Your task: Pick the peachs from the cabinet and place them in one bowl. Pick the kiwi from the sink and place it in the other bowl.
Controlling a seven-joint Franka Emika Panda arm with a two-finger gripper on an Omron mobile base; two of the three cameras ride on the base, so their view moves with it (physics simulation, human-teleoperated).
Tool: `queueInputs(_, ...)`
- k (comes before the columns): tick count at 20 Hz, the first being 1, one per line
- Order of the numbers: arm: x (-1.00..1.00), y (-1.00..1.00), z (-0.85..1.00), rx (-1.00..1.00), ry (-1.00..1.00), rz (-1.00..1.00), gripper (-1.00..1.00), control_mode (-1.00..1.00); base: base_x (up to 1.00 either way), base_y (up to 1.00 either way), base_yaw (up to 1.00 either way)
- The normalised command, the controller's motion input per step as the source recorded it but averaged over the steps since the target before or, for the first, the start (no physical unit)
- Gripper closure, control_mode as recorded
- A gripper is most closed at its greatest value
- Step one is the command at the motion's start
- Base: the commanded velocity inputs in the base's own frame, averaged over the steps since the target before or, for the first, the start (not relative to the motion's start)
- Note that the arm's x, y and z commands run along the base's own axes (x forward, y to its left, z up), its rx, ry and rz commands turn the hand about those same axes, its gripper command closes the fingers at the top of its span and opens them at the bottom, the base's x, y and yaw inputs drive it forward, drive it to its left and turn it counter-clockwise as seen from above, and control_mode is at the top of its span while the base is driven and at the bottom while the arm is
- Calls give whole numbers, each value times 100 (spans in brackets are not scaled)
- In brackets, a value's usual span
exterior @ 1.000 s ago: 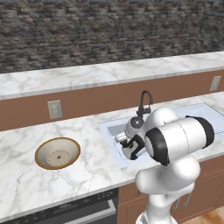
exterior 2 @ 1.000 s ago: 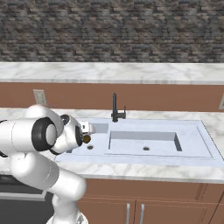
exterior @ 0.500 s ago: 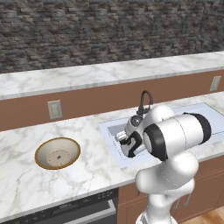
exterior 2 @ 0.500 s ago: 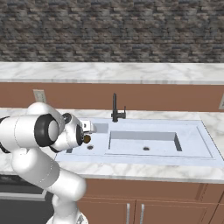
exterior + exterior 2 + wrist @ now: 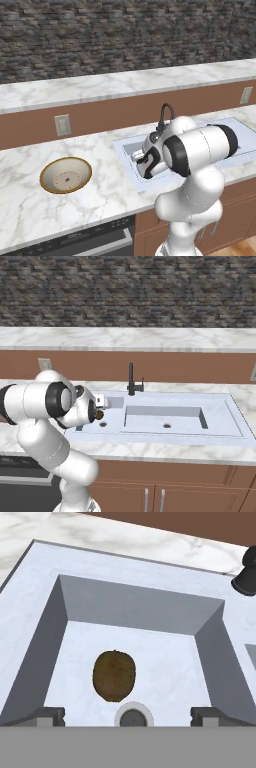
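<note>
Kiwi: a small brown fuzzy oval kiwi (image 5: 114, 675) lies on the floor of the pale grey-white rectangular sink (image 5: 45, 587), just beside the small dark round drain (image 5: 133, 716) and apart from the basin walls.
Gripper: the white arm's two-finger gripper (image 5: 127, 714) hangs above the sink, looking down into the basin; in the left base view the gripper (image 5: 142, 162) sits over the sink's left part.
Jaws: released, spread wide with nothing between them; the two dark fingertips (image 5: 48, 714) stand to either side of the drain, and the kiwi lies a little off the midline, nearer the left tip.
Bowl: a shallow round bowl with an orange-brown rim and greyish inside (image 5: 65, 174) rests on the white marble table (image 5: 30, 210), well to the left of the sink, with nothing in it.
Faucet: a slim black faucet (image 5: 131, 379) stands at the sink's back rim.
Step in hand, as judged: lining up over the kiwi before going down for it.
Risk, offset: if the descent goes straight down, one fingertip may land on the kiwi instead of beside it and push it aside.
Risk, rolling: the fruit is rounded and the sink floor smooth, so an uneven squeeze could roll it towards the drain or a wall.
Risk, depth: the basin walls are close around the hand; a slanted approach could strike the sink rim.
</note>
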Motion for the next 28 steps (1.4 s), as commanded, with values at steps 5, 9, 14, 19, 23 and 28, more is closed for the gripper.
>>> queueInputs(5,7,0,-2,1,0,0,-100,-100,0,0,0)
queueInputs(9,0,0,-1,0,0,0,-100,-100,0,0,0)
queueInputs(14,2,0,-11,0,0,0,-100,-100,0,0,0)
queueInputs(19,6,0,-11,0,0,0,-100,-100,0,0,0)
queueInputs(23,3,0,-19,1,0,0,-100,-100,0,0,0)
queueInputs(28,8,6,-25,2,0,0,-100,-100,0,0,0)
